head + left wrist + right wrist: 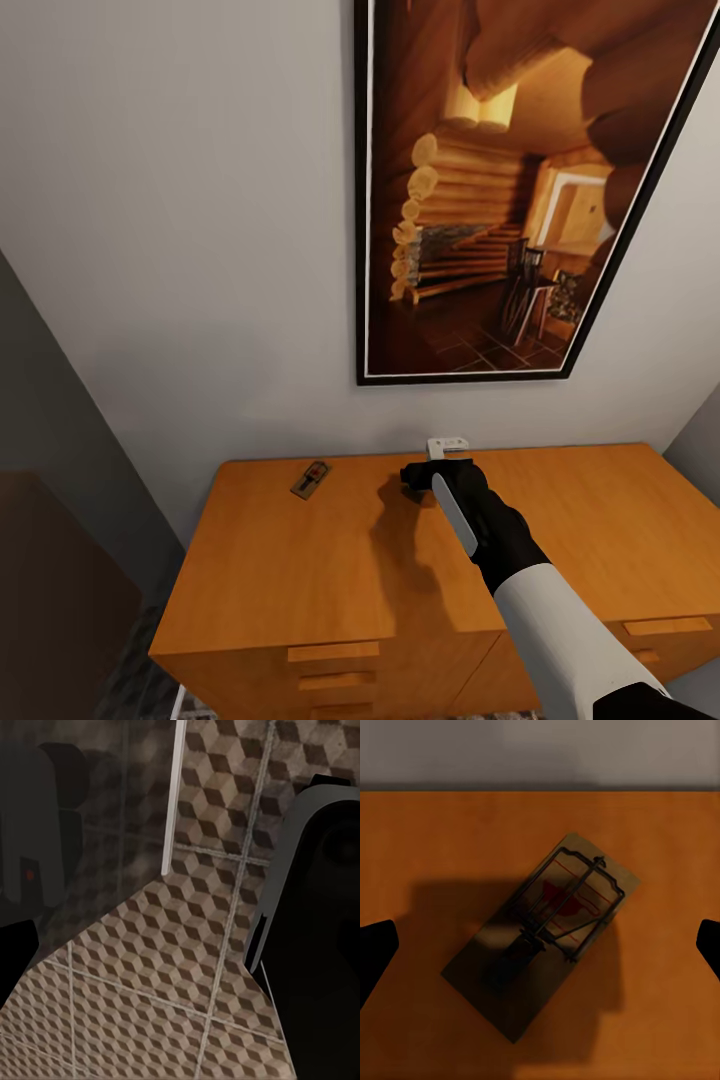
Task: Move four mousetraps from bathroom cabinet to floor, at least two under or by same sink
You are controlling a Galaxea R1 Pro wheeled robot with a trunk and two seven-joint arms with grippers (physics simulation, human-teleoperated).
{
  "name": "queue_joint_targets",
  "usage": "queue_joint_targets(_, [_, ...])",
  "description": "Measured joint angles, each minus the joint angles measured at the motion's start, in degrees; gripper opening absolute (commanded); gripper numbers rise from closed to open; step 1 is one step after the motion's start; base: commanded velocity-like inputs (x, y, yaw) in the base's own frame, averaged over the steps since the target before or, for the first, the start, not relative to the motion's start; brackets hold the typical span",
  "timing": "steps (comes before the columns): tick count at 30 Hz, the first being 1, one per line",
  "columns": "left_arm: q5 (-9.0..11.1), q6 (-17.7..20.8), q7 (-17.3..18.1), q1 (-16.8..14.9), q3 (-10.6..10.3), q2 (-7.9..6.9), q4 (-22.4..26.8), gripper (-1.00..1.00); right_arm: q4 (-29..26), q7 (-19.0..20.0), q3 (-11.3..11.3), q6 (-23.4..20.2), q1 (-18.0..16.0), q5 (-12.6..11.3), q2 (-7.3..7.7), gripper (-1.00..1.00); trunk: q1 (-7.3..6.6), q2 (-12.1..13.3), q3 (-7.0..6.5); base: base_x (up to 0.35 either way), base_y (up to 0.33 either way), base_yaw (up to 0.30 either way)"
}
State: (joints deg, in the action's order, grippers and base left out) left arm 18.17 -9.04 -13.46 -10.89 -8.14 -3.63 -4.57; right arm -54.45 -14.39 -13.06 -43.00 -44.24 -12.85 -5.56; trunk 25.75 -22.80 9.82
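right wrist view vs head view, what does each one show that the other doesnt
Right wrist view alone: a flat brown wooden mousetrap with dark wire and a red mark, lying between the open right end effector's fingertips. Head view alone: a second mousetrap further left, the framed log-cabin picture, the drawer fronts. Both: the orange-brown wooden cabinet top and the pale wall.

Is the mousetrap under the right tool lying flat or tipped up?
Flat: the mousetrap lies board-down on the cabinet top, wire side up, between the open right tool fingertips.
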Motion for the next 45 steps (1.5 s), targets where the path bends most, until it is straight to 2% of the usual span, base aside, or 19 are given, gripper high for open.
queue_joint_targets(10, [0.00, 0.00, 0.00, 0.00, -0.02, 0.00, 0.04, 1.00, 0.08, -0.02, 0.00, 0.00, 0.00, 0.00, 0.02, 1.00, -0.01, -0.01, 0.56, 0.024, 0.000, 0.000])
queue_joint_targets(45, [-0.01, 0.00, 0.00, 0.00, -0.04, 0.00, 0.04, 1.00, 0.15, -0.09, 0.00, 0.00, 0.00, 0.00, 0.00, 1.00, 0.00, 0.00, 0.99, 0.019, 0.000, 0.000])
